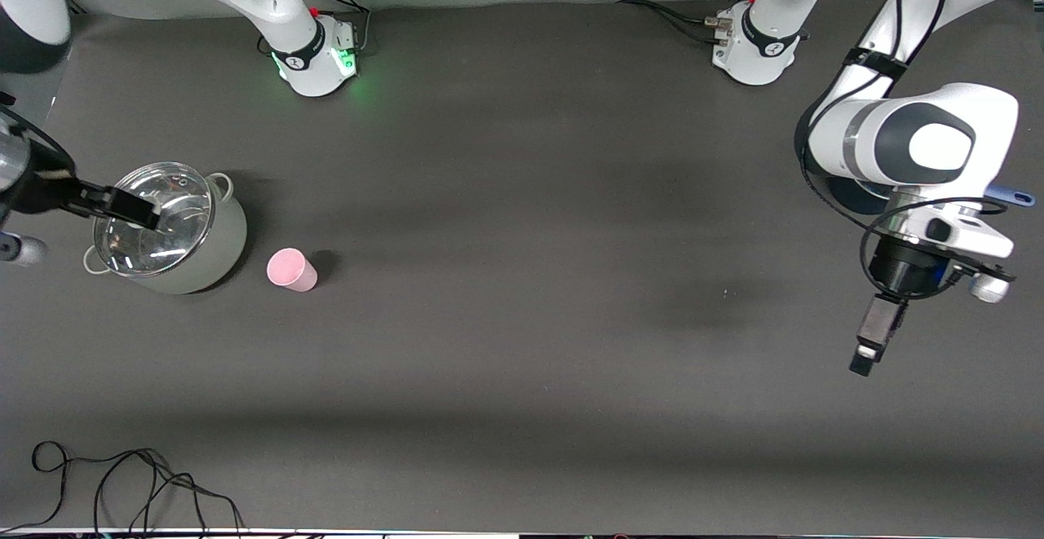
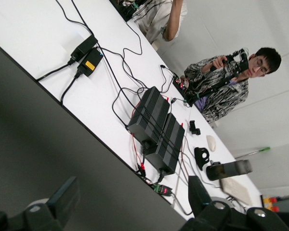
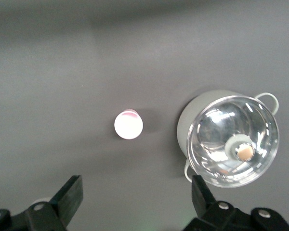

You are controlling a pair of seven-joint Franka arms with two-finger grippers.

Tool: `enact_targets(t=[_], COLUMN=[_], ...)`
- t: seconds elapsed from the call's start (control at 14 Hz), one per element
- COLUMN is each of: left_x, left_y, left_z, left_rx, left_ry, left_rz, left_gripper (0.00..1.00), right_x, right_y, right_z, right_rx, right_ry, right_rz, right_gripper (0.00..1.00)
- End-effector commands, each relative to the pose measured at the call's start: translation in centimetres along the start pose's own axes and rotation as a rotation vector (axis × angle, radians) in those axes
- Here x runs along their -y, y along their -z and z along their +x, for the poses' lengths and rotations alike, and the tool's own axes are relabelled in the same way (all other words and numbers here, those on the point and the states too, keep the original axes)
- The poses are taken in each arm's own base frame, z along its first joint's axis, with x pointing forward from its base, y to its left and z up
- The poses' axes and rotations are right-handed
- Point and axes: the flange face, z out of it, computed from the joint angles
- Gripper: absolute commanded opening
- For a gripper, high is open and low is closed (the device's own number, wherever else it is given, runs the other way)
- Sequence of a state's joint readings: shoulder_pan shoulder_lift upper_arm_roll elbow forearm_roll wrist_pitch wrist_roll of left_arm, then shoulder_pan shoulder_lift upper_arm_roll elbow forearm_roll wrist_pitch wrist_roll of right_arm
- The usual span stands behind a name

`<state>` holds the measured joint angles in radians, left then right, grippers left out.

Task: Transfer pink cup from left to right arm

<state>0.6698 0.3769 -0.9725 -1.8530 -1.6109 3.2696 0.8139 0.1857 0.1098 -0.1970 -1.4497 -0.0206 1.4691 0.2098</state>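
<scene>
The pink cup (image 1: pixel 291 270) stands on the dark table beside a steel pot, toward the right arm's end. It also shows from above in the right wrist view (image 3: pixel 128 125). My right gripper (image 1: pixel 139 209) hangs open and empty over the pot's glass lid; its fingers (image 3: pixel 72 192) are spread wide and well above the table. My left gripper (image 1: pixel 869 343) is open and empty above the left arm's end of the table, apart from the cup. Its fingers (image 2: pixel 67 197) frame the table's edge and a white bench beyond it.
The steel pot (image 1: pixel 196 266) with a glass lid (image 3: pixel 233 147) stands next to the cup. Loose black cables (image 1: pixel 122 482) lie at the table's near edge. In the left wrist view a white bench (image 2: pixel 38 43) with power bricks lies past the table's edge.
</scene>
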Motion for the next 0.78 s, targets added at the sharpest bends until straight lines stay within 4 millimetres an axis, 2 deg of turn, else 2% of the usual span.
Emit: enact_targets(t=[0.0,0.14,0.5,0.71], left_x=[-0.6,-0.6,-1.2,-1.6], left_y=[0.6,0.4,0.5,0.5], left_z=[0.5,0.7,3.9,4.1], left_rx=[0.004,0.024,0.081,0.182], left_ry=[0.057,0.131,0.316,0.362], left_rz=[-0.022,-0.040,-0.099,-0.134], left_gripper=[1.00,1.00,1.00,1.00], right_x=[-1.3,-1.2,-0.8,-0.8], right_y=[1.0,0.7,0.5,0.2], right_z=[0.2,-0.1,-0.2,-0.6], right_rx=[0.023,0.043,0.049,0.082], right_ry=[-0.005,-0.002,0.004,0.007], right_rz=[-0.027,-0.029,-0.032,-0.037], right_gripper=[1.00,1.00,1.00,1.00])
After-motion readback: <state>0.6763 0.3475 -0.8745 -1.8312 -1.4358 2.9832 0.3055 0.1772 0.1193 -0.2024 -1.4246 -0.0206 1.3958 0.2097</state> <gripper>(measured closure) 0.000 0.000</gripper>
